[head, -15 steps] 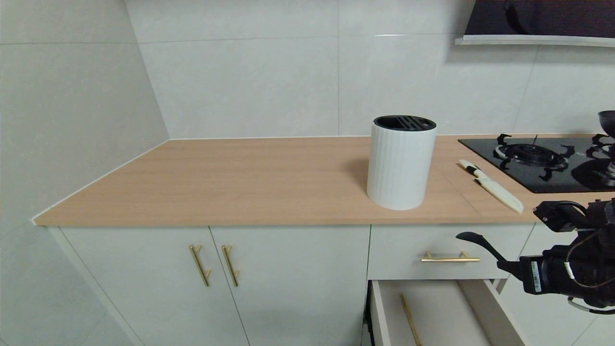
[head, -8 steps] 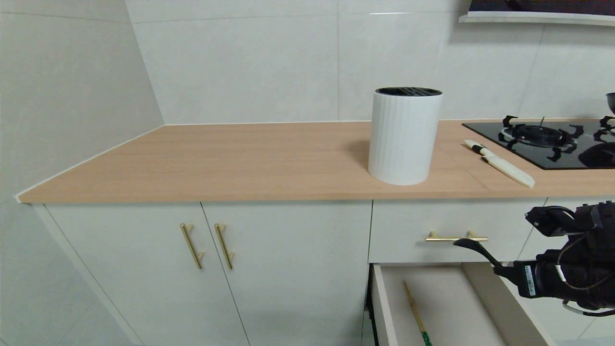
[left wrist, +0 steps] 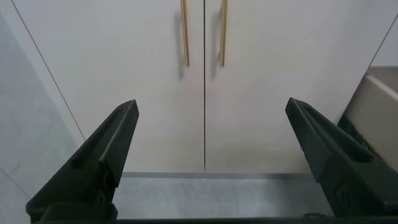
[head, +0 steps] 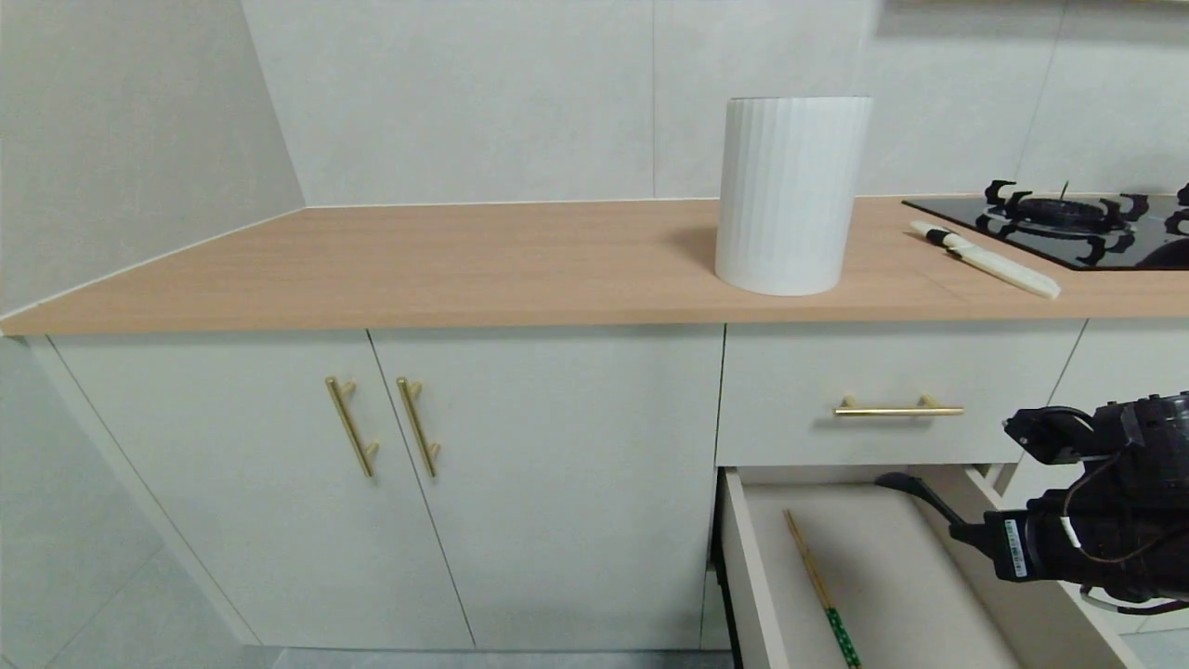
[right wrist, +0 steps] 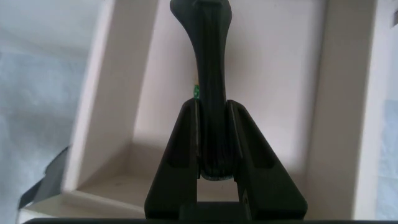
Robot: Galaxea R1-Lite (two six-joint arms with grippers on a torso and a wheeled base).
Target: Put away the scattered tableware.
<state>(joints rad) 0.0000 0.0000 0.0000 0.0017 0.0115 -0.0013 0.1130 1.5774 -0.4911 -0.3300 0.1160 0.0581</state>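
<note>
Right gripper (right wrist: 211, 118) is clenching slender black utensil (head: 908, 484) over open white drawer (head: 743, 557), right of wooden chopstick (head: 818, 585) | left gripper (left wrist: 210, 109) is hanging released | advice: lowering close to drawer floor before releasing.

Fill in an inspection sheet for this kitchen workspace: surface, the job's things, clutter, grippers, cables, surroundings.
Surface: light wooden countertop, carrying a holder and a knife.
Job's things: cream knife with a black band lies on the countertop, beside the white ribbed cylindrical holder; wooden chopsticks with green ends lie in the open white drawer; black utensil is held over that drawer.
Clutter: nothing seen.
Grippers: right gripper shut on the black utensil; left gripper open, facing the white cabinet doors.
Cables: thin wires loop at the right wrist.
Surroundings: black gas hob, pale tiled wall.
</note>
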